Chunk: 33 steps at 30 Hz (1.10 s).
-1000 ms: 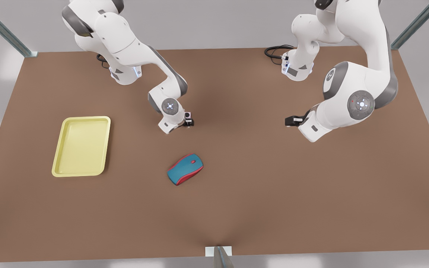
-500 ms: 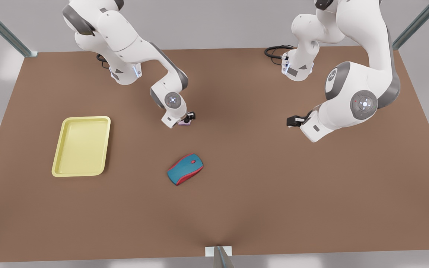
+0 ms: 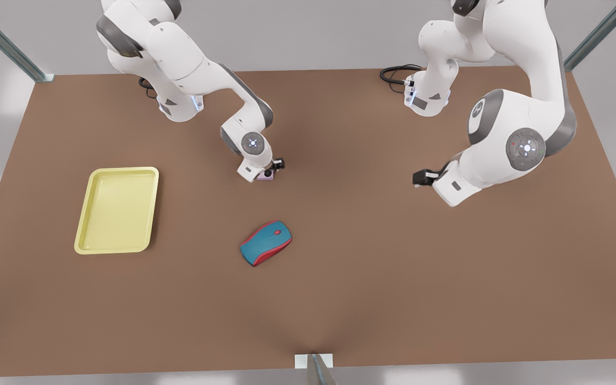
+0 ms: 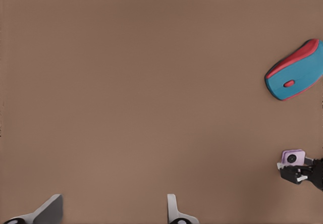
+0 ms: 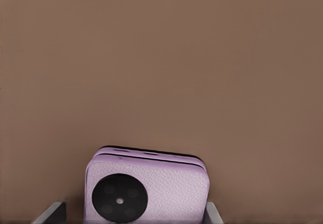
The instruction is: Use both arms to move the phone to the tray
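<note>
- On the counter, seen from the front view, the phone lies near the middle, well apart from the tray toward the front view's left. The tray holds nothing, so the carry has not started.
- Also in the front view, the right tool sits low, right at the phone, which is largely hidden under its wrist. The left tool hangs over bare counter toward the front view's right and is waiting. A teal-and-red mouse lies nearer the camera and is touched by neither arm.
- From the left wrist view, the left tool's own fingers are spread wide with only counter between them, so it is released. This view also shows the lilac phone with the right tool against it, farther off, and the mouse well apart from both.
- From the right wrist view, the phone is close up with its round black lens cluster facing the camera, which the front view cannot show. The right tool's fingers stand one on each side of it. One looks to meet the phone's edge, while a strip of counter shows between the other and the phone. I judge the tool straddling but not yet clenched.
- Left to do, as I judge it, are closing on the phone, lifting it, crossing to the tray and setting it down.
</note>
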Available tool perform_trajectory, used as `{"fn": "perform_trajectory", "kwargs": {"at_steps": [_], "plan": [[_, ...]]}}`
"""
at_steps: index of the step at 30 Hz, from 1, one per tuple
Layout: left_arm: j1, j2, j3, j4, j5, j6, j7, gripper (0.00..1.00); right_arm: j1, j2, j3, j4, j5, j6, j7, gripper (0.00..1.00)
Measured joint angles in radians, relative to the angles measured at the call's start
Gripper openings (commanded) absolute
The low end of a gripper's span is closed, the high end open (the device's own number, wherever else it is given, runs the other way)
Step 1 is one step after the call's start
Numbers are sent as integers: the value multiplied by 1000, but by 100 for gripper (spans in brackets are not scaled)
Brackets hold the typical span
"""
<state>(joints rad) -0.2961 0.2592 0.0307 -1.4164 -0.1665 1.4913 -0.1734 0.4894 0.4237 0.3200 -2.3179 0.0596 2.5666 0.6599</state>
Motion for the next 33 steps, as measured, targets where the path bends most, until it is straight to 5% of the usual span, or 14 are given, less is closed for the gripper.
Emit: {"fn": "perform_trajectory", "kwargs": {"at_steps": [10,16,20,24,29,30,31,33], "plan": [[0,-31,3,15,3,18,0,100,0,2,4,2,4,0,16,74],[0,-32,4,18,1,9,-1,100,-23,-73,-15,20,4,-22,13,74],[1,-37,5,18,3,6,-1,100,-301,-205,-37,25,1,-128,-42,74],[1,-41,3,18,14,4,-1,100,-634,-203,-42,2,-17,-203,-160,74],[2,-37,5,18,65,4,-2,100,-853,-161,-114,15,-53,-239,-346,75],[2,-35,5,18,71,4,-2,100,-860,-143,-152,33,-67,-239,-384,81],[2,-36,5,18,76,5,-2,100,-866,-118,-191,44,-79,-230,-422,98],[1,-38,5,18,84,5,-2,100,-872,-88,-240,63,-96,-213,-493,100]]}}
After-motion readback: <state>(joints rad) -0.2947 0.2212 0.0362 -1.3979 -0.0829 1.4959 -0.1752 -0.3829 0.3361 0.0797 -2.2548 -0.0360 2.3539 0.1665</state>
